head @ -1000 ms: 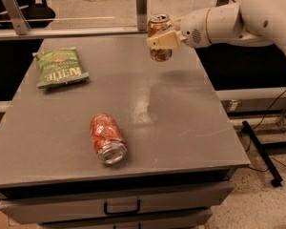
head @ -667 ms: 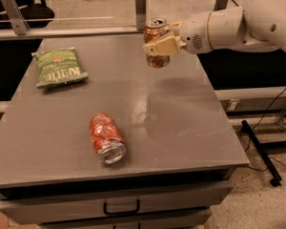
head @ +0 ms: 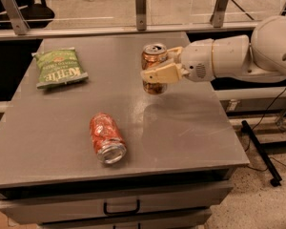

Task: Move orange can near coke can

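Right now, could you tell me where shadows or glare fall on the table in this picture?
Camera view: the hand, right of centre, grips the orange can clear of the table, casting a soft shadow just beneath; a pale sheen streaks the tabletop nearby; the silver end of the coke can glints.

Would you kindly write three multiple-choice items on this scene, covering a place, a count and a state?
1. Where on the table is the chip bag? A) far left, as the camera sees it B) near right corner C) middle
2. How many drink cans show? A) one B) two C) four
3. The coke can is: A) upright B) on its side C) in the air
1 A: it lies far left. 2 B: coke can plus orange can. 3 B: it lies flat; the gripper, over the table's far middle, holds the orange can aloft in its jaws.
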You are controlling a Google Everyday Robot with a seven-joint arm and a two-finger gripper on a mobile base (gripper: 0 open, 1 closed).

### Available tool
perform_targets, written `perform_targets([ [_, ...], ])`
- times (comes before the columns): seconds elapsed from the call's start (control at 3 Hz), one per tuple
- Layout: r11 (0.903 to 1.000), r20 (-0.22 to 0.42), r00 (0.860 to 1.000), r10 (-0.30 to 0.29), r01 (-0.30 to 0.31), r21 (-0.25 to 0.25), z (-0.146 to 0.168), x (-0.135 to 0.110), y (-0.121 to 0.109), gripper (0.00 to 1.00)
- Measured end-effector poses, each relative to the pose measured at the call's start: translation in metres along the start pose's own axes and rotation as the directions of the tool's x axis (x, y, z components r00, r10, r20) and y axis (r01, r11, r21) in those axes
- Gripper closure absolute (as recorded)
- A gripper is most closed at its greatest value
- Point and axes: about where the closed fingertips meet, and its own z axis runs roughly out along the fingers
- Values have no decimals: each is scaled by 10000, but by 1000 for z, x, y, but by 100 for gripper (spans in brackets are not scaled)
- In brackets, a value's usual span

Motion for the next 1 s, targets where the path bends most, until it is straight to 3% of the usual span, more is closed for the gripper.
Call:
perform_targets([
  [0.33,9973,50,9996,262,-258,-691,2,19,33,100],
  [1.0,9781,123,9989,455,-421,-2039,22,37,82,59],
])
